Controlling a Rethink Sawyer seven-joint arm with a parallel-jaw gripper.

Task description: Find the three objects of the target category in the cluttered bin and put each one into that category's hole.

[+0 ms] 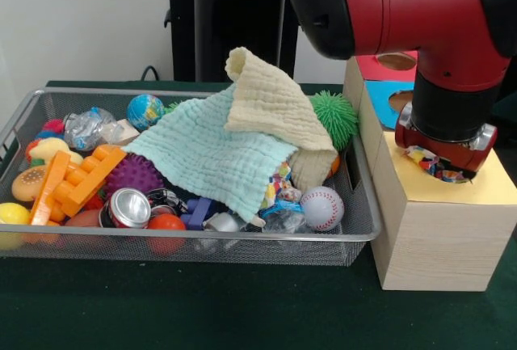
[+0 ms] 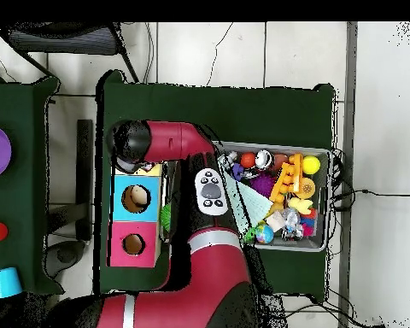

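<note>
My gripper point(image 1: 440, 158) is low over the yellow-topped wood box point(image 1: 485, 190), right of the wire bin point(image 1: 202, 238). A polka-dot fabric piece point(image 1: 435, 164) is bunched under it, where the box's hole lies; the hole's near rim shows. Whether the gripper grips the fabric does not show. Another polka-dot piece point(image 1: 279, 186) peeks out in the bin from under the mint-green cloth point(image 1: 212, 156). A cream cloth point(image 1: 271, 99) lies on top of the mint one. In the overhead view the arm's end point(image 2: 130, 142) covers the yellow box and the gripper.
The bin holds a baseball point(image 1: 321, 208), a green spiky ball point(image 1: 335, 117), a purple spiky ball point(image 1: 133, 174), a can point(image 1: 128, 208), orange plastic pieces point(image 1: 81, 180) and a globe ball point(image 1: 145, 111). The blue-topped box point(image 2: 136, 198) and red-topped box point(image 2: 133, 245) stand beside the yellow one.
</note>
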